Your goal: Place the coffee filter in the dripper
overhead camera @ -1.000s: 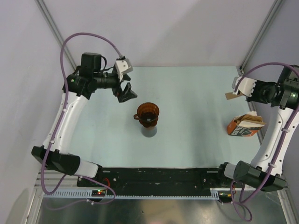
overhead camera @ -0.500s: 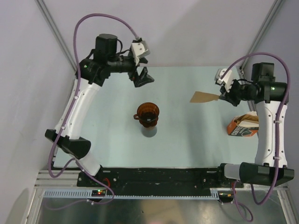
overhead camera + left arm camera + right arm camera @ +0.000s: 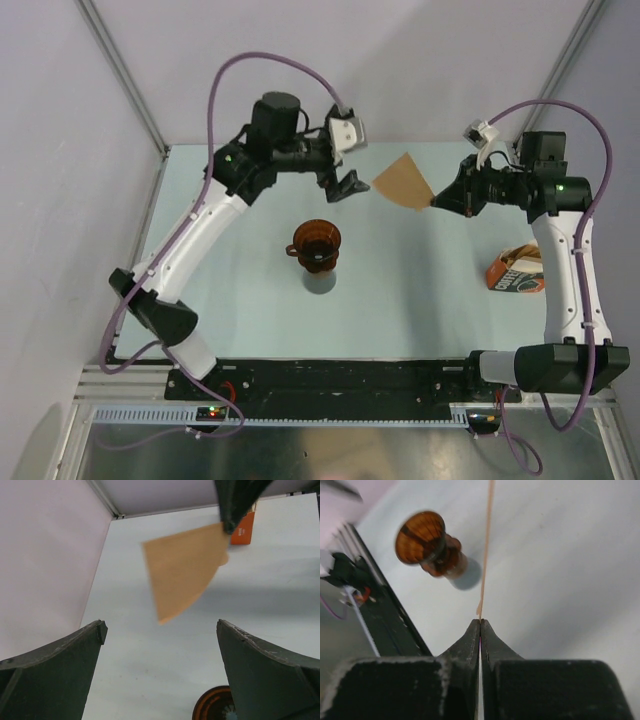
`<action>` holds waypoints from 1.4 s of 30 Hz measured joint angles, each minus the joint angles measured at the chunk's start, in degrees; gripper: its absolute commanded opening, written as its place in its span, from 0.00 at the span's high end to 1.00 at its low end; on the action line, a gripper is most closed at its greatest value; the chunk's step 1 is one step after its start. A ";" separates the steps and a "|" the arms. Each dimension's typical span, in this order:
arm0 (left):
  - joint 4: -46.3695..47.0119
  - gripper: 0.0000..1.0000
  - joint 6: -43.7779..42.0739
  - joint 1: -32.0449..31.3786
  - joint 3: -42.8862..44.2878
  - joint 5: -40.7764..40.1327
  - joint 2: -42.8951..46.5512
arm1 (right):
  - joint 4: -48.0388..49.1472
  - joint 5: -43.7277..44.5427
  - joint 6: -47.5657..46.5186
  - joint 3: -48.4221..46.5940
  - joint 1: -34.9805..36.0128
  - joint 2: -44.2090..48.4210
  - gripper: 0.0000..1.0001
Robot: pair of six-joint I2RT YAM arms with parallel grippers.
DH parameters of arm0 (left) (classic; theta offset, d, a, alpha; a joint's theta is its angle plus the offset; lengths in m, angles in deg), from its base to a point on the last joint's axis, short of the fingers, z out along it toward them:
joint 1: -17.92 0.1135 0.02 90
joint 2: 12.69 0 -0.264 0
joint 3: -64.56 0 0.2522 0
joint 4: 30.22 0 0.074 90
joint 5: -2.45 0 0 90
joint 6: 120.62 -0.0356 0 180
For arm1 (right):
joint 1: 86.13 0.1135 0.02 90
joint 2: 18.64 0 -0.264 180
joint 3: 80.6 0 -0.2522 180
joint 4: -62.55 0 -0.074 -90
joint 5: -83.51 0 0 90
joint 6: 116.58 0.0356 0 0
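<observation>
The dripper [image 3: 316, 243] stands where it stood a second ago, on the grey beaker [image 3: 321, 281], with its cone empty. Well to its right, the orange bag [image 3: 518, 272] has not moved either.

The change is all beyond the dripper. The right gripper [image 3: 445, 200], which a second ago sat far to the right above the bag, has swung in. It now hangs beyond the dripper and to its right, jaws clenched on a corner of the coffee filter's curved edge. The filter is held in the air, still folded flat; the right wrist view shows it edge-on as a thin line, with the dripper off to one side of it, not below.

The left gripper [image 3: 345, 185] has also travelled, from beyond-left of the dripper to just beyond it. Its jaws are spread wide and facing a straight edge of the filter, near it but not touching.

With both arms closing on the filter, this looks like a hand-over or a two-handed opening. The placing itself is not yet begun.
</observation>
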 measured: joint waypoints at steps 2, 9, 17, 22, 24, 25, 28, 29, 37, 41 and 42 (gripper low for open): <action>4.74 0.00 -1.16 -1.64 -6.69 -0.74 2.40 | 5.01 -2.21 6.34 1.97 0.00 0.13 1.00; 23.39 0.00 -8.02 -8.68 -30.32 -6.36 10.84 | 23.43 -9.14 29.68 9.18 -0.02 0.98 1.00; 40.15 0.05 -11.52 -13.07 -37.24 -13.18 11.32 | 40.02 -14.91 49.03 13.99 0.07 2.62 1.00; 48.48 0.15 -11.58 -14.08 -37.38 -18.47 9.97 | 46.36 -17.09 56.78 15.19 0.61 3.13 1.00; 50.69 0.17 -11.93 -14.36 -37.77 -20.11 9.44 | 48.50 -17.64 59.67 15.72 0.81 3.45 1.00; 52.02 0.19 -12.11 -14.53 -38.38 -20.96 9.31 | 49.90 -17.94 61.53 16.00 0.81 3.63 1.00; 54.10 0.25 -13.05 -14.75 -40.41 -22.47 9.29 | 52.65 -18.34 65.55 16.61 0.92 3.89 1.00; 54.38 0.28 -13.46 -14.82 -41.05 -22.88 9.25 | 53.70 -18.40 66.90 16.87 0.92 3.98 1.00; 56.08 0.90 -16.24 -14.99 -42.95 -25.16 9.16 | 57.83 -18.40 73.33 17.99 1.29 4.24 1.00; 56.59 0.99 -16.92 -14.99 -43.10 -25.33 9.18 | 59.47 -18.38 74.82 18.05 1.40 4.24 0.44; 56.61 0.99 -16.74 -14.99 -43.17 -25.31 9.22 | 60.39 -18.49 75.17 18.08 1.36 4.24 0.27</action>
